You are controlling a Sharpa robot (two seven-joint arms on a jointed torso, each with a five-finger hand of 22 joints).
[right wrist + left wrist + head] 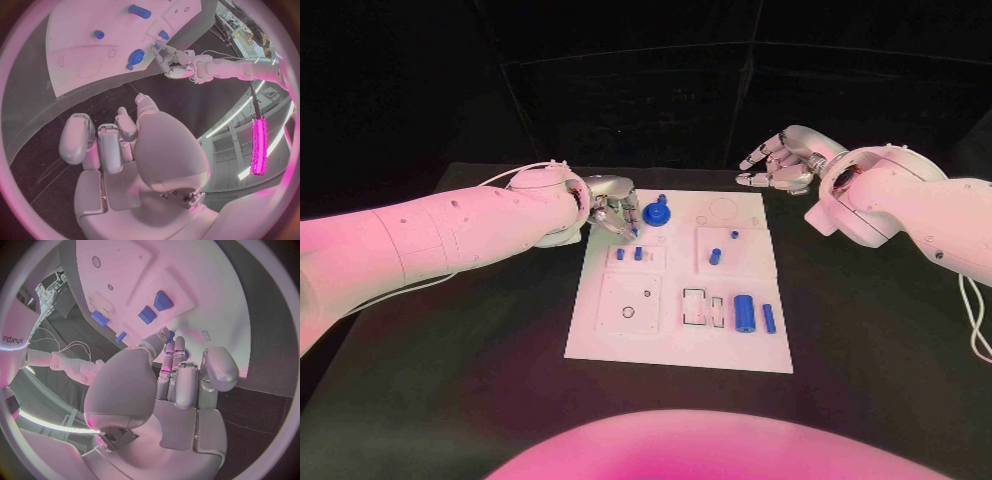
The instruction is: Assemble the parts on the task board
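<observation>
L hand (pixel 607 212) fingers (pixel 177 371) lying close together, tips reaching onto the far-left corner of the task board (pixel 625 338), just beside a blue round part (pixel 658 214); can't tell if they're touching it or gripping anything. R hand (pixel 786 160) hovering off the board's far-right corner, fingers loosely curled, holding nothing. Other blue parts: small pegs (pixel 629 254) mid-board, two cylinders (pixel 754 314) toward near-right edge. Board sitting mid tabletop (pixel 444 380).
</observation>
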